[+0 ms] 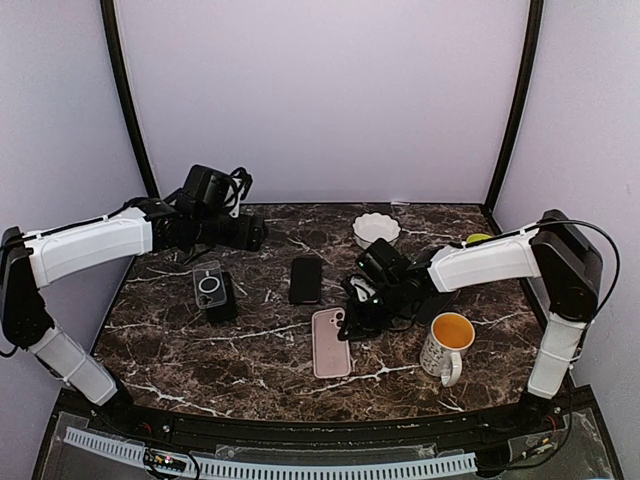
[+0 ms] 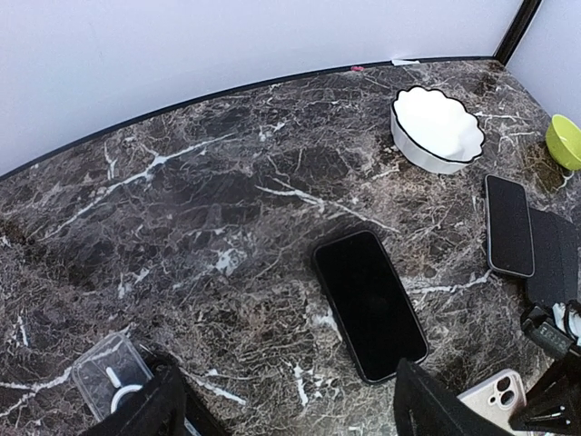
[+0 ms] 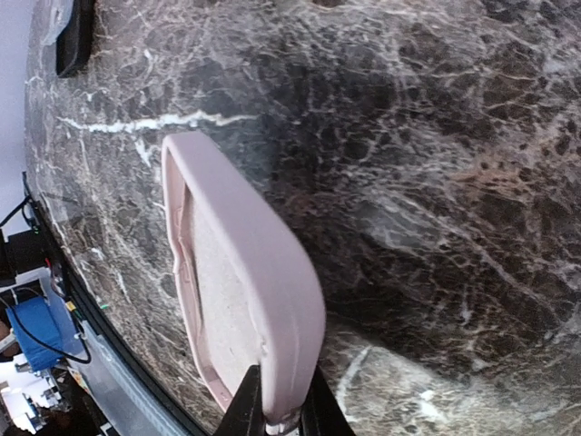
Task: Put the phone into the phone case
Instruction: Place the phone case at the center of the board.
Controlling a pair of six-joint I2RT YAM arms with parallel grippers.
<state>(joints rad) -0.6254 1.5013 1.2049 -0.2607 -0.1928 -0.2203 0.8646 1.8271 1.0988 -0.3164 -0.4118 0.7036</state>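
The pink case [image 3: 245, 300], rim pinched by the right end effector [image 3: 280, 411]; black phone [image 1: 306, 279] lies at its eleven o'clock on the worktop [image 1: 250, 350]. Left end effector [image 2: 290, 409] spread, idle. Next, likely: bring case and phone together.

Right gripper [image 3: 280, 413] pinches the near end of the pink phone case [image 3: 245, 291], open side facing left. Case is over the dark marble table [image 3: 436, 182]. Black object [image 3: 74, 36] sits at the top-left corner.

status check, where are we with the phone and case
Left gripper open, empty. Right gripper shut on pink case rim. Black phone lying flat, uncased. Nothing between them.
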